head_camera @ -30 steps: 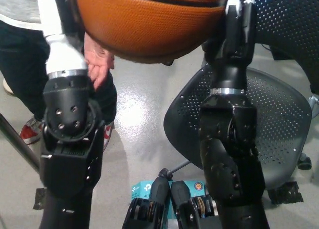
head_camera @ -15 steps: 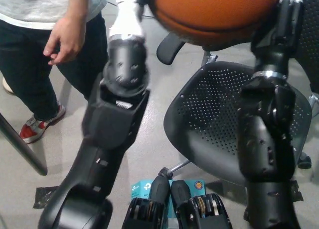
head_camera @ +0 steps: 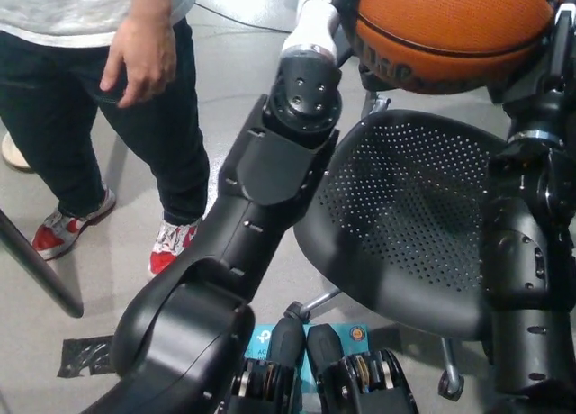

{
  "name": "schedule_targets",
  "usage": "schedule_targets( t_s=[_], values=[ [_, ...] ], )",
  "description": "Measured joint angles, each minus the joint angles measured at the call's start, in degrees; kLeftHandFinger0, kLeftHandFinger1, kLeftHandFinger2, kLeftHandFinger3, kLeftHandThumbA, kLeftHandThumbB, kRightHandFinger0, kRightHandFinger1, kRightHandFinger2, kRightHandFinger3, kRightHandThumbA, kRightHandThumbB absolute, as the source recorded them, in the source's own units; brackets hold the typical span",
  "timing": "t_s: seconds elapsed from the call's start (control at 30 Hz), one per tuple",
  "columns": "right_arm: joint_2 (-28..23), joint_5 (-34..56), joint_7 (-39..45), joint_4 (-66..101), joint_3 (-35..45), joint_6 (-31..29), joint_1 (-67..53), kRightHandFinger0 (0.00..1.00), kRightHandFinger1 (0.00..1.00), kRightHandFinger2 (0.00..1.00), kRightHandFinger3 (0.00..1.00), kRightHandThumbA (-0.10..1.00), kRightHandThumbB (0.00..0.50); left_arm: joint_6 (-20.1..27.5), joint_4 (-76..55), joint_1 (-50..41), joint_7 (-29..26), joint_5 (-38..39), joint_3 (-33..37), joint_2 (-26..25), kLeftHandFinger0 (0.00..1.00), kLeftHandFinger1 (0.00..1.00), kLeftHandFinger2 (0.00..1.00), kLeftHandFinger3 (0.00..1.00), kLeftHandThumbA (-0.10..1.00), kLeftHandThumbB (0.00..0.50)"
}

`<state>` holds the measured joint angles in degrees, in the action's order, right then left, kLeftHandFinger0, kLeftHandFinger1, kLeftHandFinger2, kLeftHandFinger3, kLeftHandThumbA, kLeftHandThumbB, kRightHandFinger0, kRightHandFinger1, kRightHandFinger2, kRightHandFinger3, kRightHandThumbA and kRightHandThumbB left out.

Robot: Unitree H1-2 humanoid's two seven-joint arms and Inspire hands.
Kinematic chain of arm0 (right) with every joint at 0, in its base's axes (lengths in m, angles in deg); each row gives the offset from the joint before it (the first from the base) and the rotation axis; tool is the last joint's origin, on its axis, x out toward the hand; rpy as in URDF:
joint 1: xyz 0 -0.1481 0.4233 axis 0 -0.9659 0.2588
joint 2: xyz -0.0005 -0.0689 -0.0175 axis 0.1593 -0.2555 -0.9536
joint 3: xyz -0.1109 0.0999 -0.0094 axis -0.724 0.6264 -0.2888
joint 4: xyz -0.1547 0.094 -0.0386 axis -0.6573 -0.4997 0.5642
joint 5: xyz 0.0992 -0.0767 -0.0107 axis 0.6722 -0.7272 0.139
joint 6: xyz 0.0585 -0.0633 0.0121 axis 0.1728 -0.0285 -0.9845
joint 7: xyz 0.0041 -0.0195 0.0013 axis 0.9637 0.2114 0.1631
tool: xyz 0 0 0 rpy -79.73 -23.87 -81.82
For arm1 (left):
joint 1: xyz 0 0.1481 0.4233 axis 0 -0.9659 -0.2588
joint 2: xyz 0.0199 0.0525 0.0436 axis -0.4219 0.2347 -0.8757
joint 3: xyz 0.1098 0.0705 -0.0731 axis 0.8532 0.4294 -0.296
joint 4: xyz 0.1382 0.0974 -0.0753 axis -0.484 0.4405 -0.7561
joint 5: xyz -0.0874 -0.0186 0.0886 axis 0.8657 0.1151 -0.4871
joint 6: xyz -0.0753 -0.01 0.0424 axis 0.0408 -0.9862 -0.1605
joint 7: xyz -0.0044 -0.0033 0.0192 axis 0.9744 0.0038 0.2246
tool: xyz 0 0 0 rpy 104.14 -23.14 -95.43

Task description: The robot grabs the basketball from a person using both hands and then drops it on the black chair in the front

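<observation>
At nine o'clock the person (head_camera: 99,99) stood clear. The left hand (head_camera: 346,13) and right hand (head_camera: 560,36) pressed the ball (head_camera: 450,31) between them at one o'clock, above the chair (head_camera: 405,225). Best released together, centred over the seat, I reckoned.

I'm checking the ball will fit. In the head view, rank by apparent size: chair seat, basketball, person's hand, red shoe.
1. chair seat
2. basketball, partly cropped and nearer the camera, so its look is inflated
3. person's hand and red shoe: look alike
</observation>
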<state>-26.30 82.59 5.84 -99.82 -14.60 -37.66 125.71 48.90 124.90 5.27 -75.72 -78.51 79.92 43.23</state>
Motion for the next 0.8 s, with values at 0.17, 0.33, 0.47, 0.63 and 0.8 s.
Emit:
schedule_targets(
  t_s=[0.17,0.33,0.47,0.63,0.8],
  values=[
    [-0.3,2.1,0.7,-3.9,1.6,0.3,-0.1,1.0,1.0,1.0,1.0,1.0,0.24,3.0,7.8,1.3,-0.3,0.7,-0.6,0.6,1.0,1.0,1.0,1.0,1.0,0.158],
    [-0.2,3.6,1.6,-6.8,2.4,0.3,-0.3,1.0,1.0,1.0,1.0,1.0,0.22,4.5,12.5,1.4,-0.4,1.4,-1.2,0.8,1.0,1.0,1.0,1.0,1.0,0.153],
    [-0.6,3.5,2.0,-8.3,2.0,0.1,-0.3,1.0,1.0,1.0,1.0,1.0,0.226,5.5,14.5,1.4,-0.3,2.1,-1.2,0.8,1.0,1.0,1.0,1.0,1.0,0.164],
    [-4.2,0.4,2.0,-9.0,-0.2,-0.8,-0.2,1.0,1.0,1.0,1.0,1.0,0.28,5.8,14.9,1.3,0.7,2.3,-0.4,-0.5,1.0,1.0,1.0,1.0,1.0,0.249],
    [-14.0,-4.3,2.8,-11.7,-1.6,-1.2,0.5,1.0,1.0,1.0,1.0,1.0,0.356,5.8,14.9,1.5,4.5,2.6,-0.4,-6.3,1.0,1.0,1.0,1.0,1.0,0.198]
  ],
)
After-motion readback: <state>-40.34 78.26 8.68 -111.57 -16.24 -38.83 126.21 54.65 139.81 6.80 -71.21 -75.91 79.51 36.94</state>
